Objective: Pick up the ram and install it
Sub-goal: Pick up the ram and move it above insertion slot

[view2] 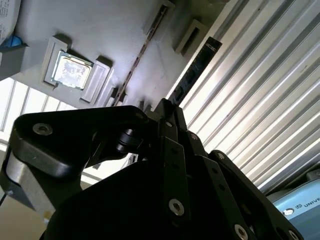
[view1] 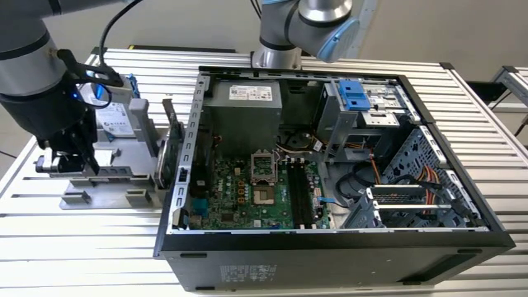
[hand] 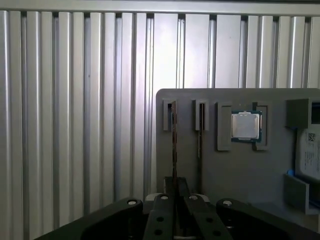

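Observation:
The ram [hand: 173,145] is a thin dark stick seen edge-on, held above an end slot of the grey holder [hand: 225,170]. Its far end is clear of the slot's bracket and its near end runs between my fingertips. In the second wrist view the ram [view2: 192,75] juts out from the closed fingers. My gripper [hand: 175,186] is shut on it. In the exterior view the gripper [view1: 70,166] is low over the holder [view1: 107,185], at that view's left, beside the open computer case [view1: 330,238]. A second stick [hand: 200,137] stands in the neighbouring slot.
A square silver processor chip [hand: 246,125] lies in a holder pocket past the sticks. A hard drive with a blue bracket [view1: 115,120] and a card [view1: 169,148] stand on the holder toward the case. The motherboard's long black memory slots [view1: 301,195] sit mid-case. Slatted metal table [view1: 83,247] all around.

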`<state>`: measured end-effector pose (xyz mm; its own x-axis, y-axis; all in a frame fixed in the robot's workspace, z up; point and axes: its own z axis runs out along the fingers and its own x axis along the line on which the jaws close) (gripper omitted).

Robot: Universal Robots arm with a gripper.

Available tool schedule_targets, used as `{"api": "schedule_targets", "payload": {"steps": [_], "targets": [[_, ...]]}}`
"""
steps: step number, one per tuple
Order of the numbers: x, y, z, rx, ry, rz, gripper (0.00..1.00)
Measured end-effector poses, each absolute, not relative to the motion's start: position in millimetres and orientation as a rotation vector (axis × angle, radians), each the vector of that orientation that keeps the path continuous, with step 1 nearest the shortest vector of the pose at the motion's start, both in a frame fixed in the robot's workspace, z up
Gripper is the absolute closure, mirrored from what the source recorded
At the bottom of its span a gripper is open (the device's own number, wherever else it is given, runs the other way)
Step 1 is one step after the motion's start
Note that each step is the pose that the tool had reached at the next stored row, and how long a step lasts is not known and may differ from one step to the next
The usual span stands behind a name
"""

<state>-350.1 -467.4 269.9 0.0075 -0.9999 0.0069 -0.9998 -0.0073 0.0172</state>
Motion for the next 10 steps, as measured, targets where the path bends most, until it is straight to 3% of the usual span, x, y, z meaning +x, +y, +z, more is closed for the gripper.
{"api": "schedule_targets", "payload": {"steps": [10], "targets": [[-350.1,-467.4,283.5,2.218,-2.201,-0.011,1.0]]}}
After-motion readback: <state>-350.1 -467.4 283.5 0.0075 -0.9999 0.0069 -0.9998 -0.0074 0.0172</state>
